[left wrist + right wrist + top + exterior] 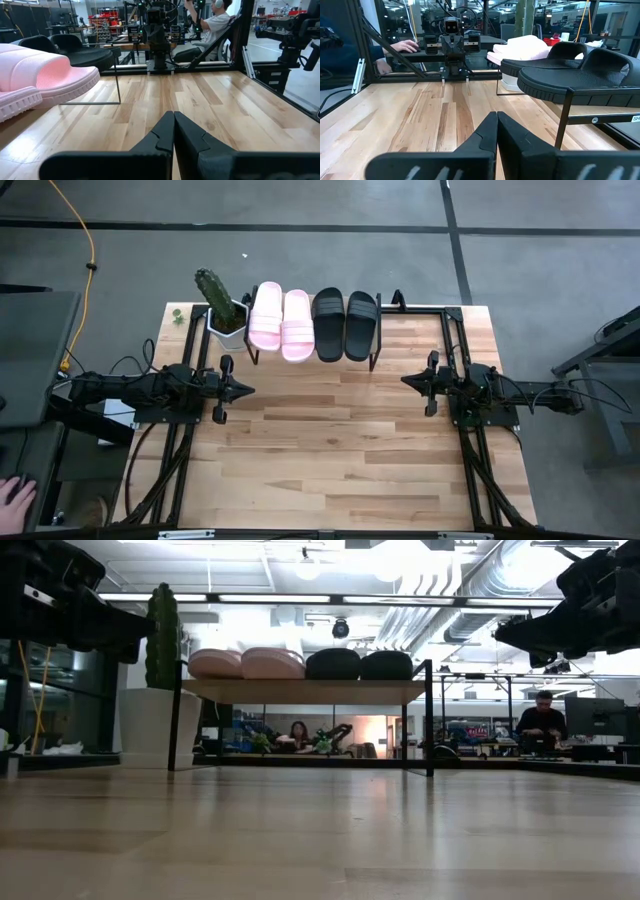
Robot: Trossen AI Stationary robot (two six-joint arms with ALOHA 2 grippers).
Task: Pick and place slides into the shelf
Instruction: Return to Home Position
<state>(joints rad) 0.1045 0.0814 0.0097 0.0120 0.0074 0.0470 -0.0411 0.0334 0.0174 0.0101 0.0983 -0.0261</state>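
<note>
Two pale pink slides point(281, 320) and two black slides point(345, 324) lie side by side, soles down, on the shelf's wooden top board point(300, 690), at the middle of the table's far edge. The shelf stands on thin black legs point(429, 720). My left gripper point(245, 390) is at the table's left side, shut and level, pointing right; its closed fingers point(173, 120) hold nothing. My right gripper point(405, 380) is at the right side, shut and level, pointing left, fingers point(497, 120) closed on nothing. Both are clear of the shelf.
A white pot with a green cactus point(222, 308) stands just left of the shelf. Black frame rails point(455, 350) run along both table sides. The bare wooden tabletop point(330, 450) spreads between the arms and toward the near edge. A person's hand point(15, 500) shows off the table's near left.
</note>
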